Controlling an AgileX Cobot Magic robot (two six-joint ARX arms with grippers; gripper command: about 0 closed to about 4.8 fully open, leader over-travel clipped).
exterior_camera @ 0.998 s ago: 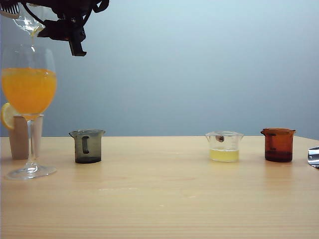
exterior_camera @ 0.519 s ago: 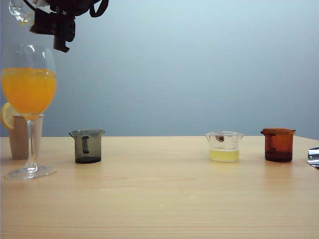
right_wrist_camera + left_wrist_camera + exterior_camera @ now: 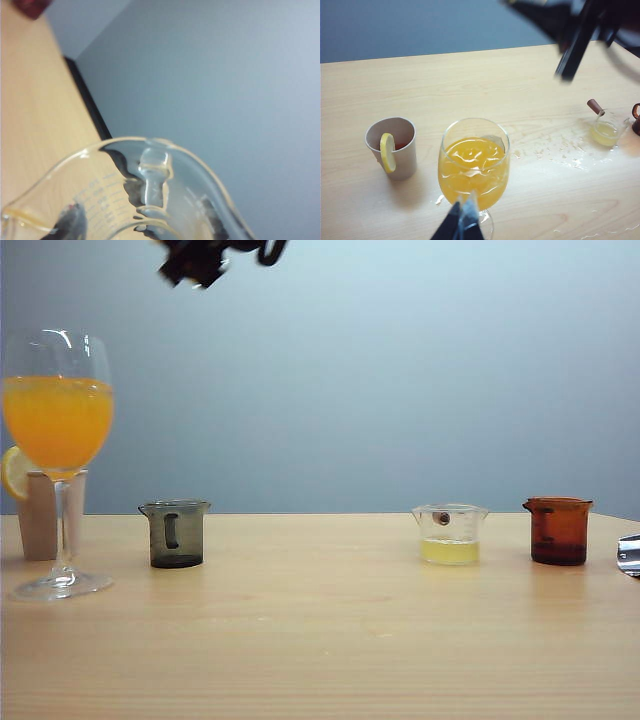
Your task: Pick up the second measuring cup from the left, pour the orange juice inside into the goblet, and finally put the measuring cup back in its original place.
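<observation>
The right gripper (image 3: 205, 258) had drawn away from above the goblet (image 3: 58, 460) toward mid-table, a dark blur at the exterior view's upper edge. Its wrist view showed it clamped on the second measuring cup (image 3: 145, 195), now emptied but for an orange trace at the lip. The left gripper (image 3: 461, 225) sat high above the table, fingers seemingly together. The orange juice (image 3: 58, 420) filled the goblet's bowl. Four cups stood on the table (image 3: 320, 640): grey (image 3: 175, 533), clear (image 3: 450, 534), amber (image 3: 558, 530), pinkish-beige.
</observation>
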